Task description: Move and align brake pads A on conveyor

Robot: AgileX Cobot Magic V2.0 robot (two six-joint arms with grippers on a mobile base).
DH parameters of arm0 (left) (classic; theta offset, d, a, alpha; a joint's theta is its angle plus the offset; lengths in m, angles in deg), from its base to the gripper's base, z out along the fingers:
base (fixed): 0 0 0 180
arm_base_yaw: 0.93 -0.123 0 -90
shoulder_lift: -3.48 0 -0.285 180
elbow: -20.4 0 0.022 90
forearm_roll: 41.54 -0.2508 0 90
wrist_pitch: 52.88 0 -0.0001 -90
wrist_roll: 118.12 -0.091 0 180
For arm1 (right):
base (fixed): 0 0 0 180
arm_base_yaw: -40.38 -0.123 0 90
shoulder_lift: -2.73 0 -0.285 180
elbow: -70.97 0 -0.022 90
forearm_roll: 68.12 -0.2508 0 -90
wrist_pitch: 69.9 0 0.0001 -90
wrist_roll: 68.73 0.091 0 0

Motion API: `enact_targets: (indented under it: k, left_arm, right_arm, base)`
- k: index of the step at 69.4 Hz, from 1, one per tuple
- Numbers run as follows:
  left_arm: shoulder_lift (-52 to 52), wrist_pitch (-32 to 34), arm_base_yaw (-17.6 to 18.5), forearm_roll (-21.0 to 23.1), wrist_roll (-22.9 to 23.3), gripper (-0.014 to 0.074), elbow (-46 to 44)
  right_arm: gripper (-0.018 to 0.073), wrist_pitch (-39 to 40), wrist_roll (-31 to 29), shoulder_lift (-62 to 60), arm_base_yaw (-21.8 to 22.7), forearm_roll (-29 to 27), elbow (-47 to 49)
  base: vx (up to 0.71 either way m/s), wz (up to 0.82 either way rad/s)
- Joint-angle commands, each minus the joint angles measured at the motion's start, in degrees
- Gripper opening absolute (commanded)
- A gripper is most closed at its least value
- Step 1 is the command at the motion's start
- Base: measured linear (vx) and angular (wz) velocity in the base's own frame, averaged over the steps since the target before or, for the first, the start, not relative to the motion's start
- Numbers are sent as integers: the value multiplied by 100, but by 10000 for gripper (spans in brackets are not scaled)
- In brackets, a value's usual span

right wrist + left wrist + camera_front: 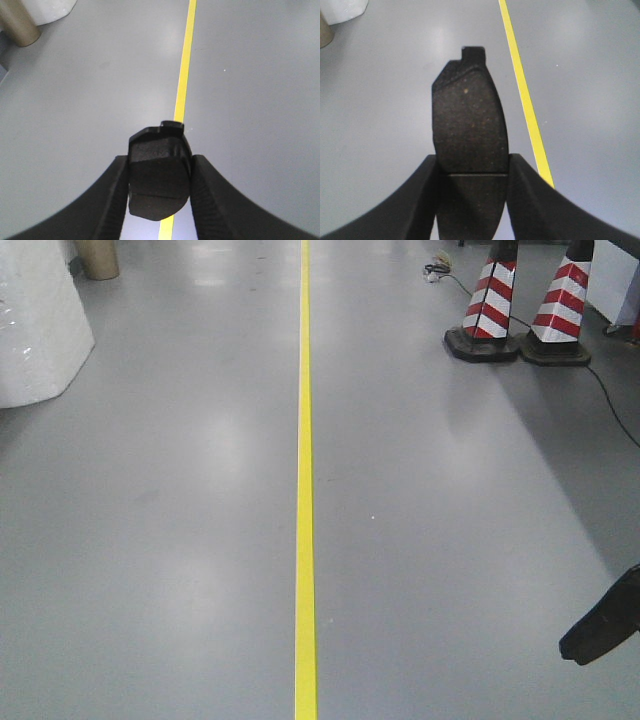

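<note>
In the left wrist view, my left gripper [472,161] is shut on a dark grey brake pad [467,112]. The pad sticks out lengthwise past the fingertips, its thin groove level with them. In the right wrist view, my right gripper [160,161] is shut on a second brake pad [159,150], which is tilted so it looks shorter. Both pads hang above the grey floor. The conveyor is out of view.
A yellow floor line [305,490] runs straight ahead across the grey floor. Two red-and-white cones [525,305] stand at the far right with a cable beside them. A white wrapped bulk [35,325] and a cardboard tube [98,258] are at the far left. A dark shape [605,628] juts in at the lower right.
</note>
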Motion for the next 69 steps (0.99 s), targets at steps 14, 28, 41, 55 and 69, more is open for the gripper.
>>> enact_targets:
  k: [14,28,41,55,69]
  left_arm:
    - [-29,482,23,-50,29,-6,-132]
    - [-29,482,23,-50,29,-6,-132]
    - [-29,482,23,-50,29,-6,-132]
    - [-29,482,23,-50,29,-6,-132]
    - [-29,482,23,-50,29,-6,-132]
  right_arm:
    - [-12,475,-65,3,25,-21,183]
    - [-12,475,-65,3,25,-21,183]
    - [-12,475,-65,3,25,-21,183]
    - [-12,475,-65,3,25,-21,183]
    - [-12,476,-65,3,25,-21,183]
  base:
    - [51,-9]
    - [51,-7]
    - [52,-8]
    - [54,-9]
    - [57,-11]
